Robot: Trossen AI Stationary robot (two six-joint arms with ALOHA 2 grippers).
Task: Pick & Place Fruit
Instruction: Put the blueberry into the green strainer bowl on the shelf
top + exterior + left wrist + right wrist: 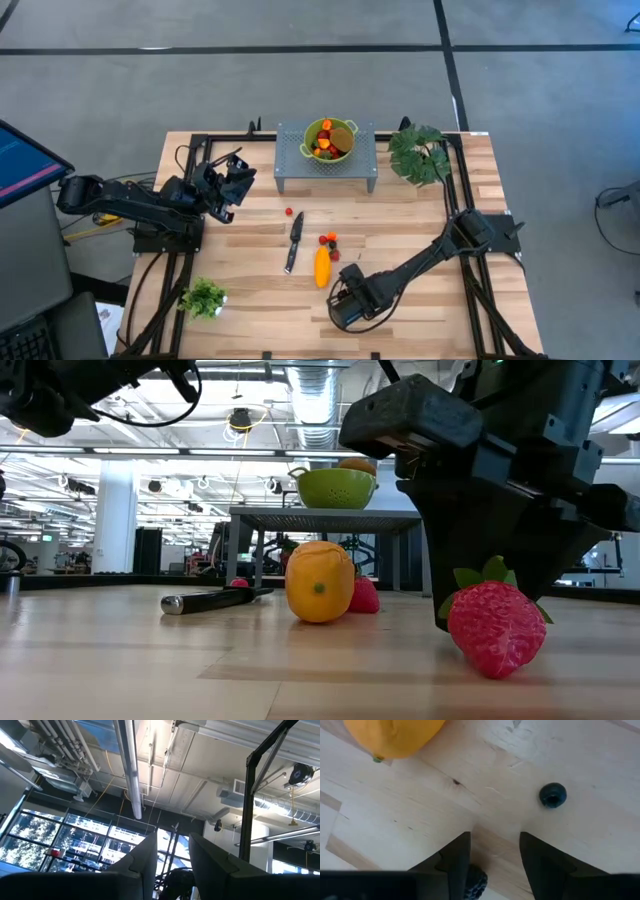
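Yellow-orange and smooth, the elongated fruit (321, 267) I'm watching lies mid-table just right of the knife (293, 241), its long axis running toward the green bowl (329, 139), while my right gripper (492, 855) hovers beside it with fingers apart over a dark berry (476, 881).

Overhead camera looks down at a slant, far enough to take in the whole tabletop (400, 250) and both my arms. Low camera sits at tabletop height, level, facing the room; very close to a strawberry (497, 625). Left wrist camera tilts up at the ceiling. Right wrist camera points down, near the wood. Overhead, low and right wrist views share the yellow fruit (321, 267); overhead and low share the knife (294, 240) and green bowl (329, 140).
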